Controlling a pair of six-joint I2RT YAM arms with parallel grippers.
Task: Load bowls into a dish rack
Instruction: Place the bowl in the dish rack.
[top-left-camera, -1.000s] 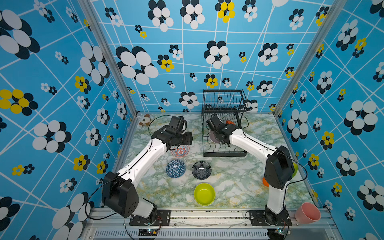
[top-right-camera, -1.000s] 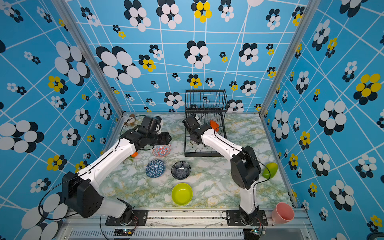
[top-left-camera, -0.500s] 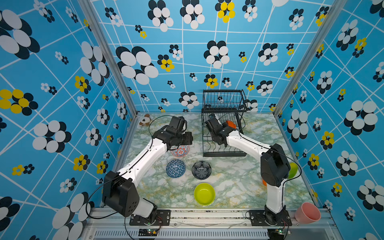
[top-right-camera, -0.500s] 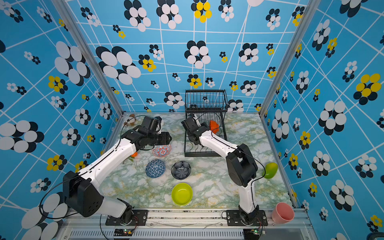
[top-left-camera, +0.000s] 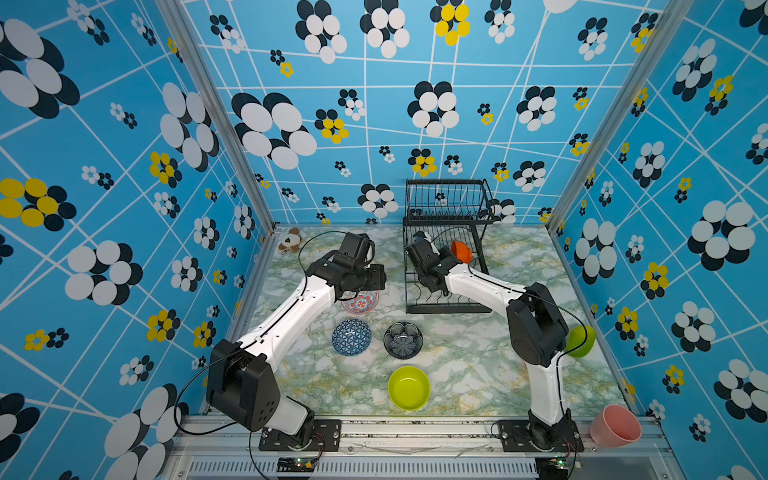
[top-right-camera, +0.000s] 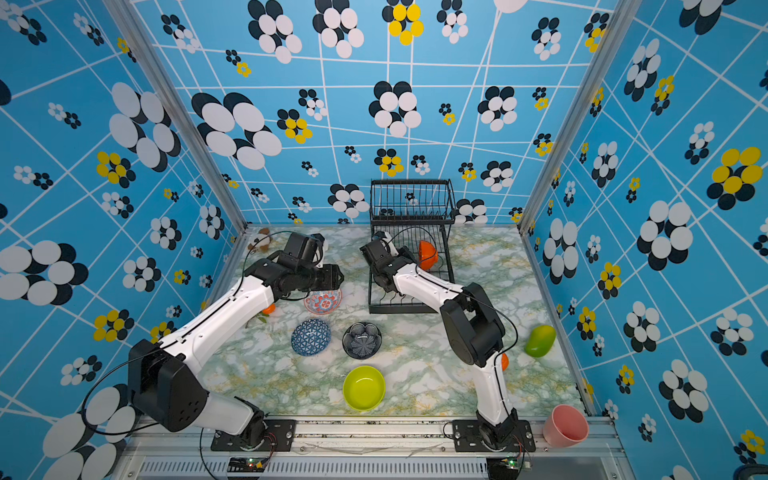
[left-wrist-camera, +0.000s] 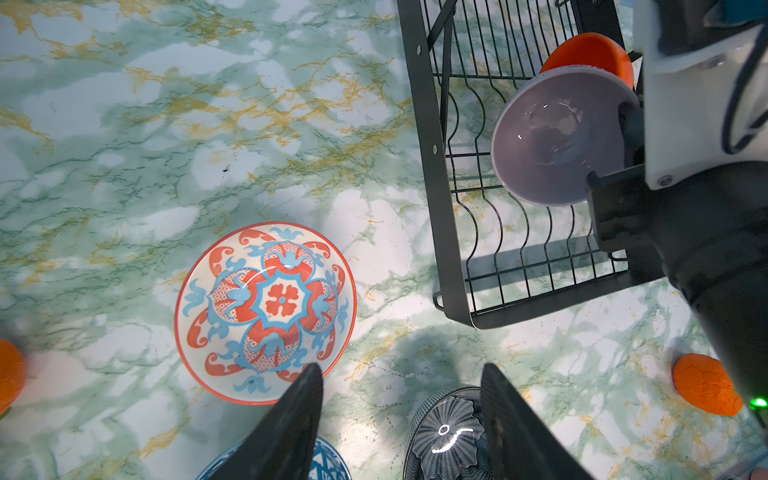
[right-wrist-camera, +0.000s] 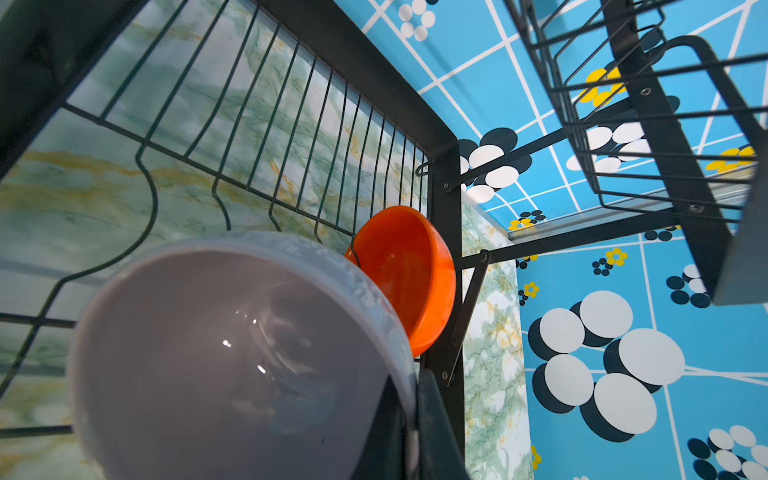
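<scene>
The black wire dish rack (top-left-camera: 446, 266) stands at the back of the table, and an orange bowl (right-wrist-camera: 407, 274) leans on edge in its lower tray. My right gripper (right-wrist-camera: 411, 399) is shut on the rim of the pale lilac bowl (left-wrist-camera: 548, 137), holding it tilted over the tray's slots beside the orange one. My left gripper (left-wrist-camera: 401, 370) hangs open and empty above the table, between the red-blue floral bowl (left-wrist-camera: 266, 307) and the black bowl (left-wrist-camera: 446, 432). The blue geometric bowl (top-left-camera: 351, 336) and lime-green bowl (top-left-camera: 409, 387) sit nearer the front.
A pink cup (top-left-camera: 615, 426) lies on the front rail at the right. A green fruit (top-right-camera: 539, 340) rests by the right wall and an orange fruit (left-wrist-camera: 706, 390) near the right arm. A small plush toy (top-left-camera: 289, 240) sits in the back left corner.
The right arm's elbow has swung inward and the lilac bowl has gone a little deeper into the rack's lower tray. The left arm has hardly moved.
</scene>
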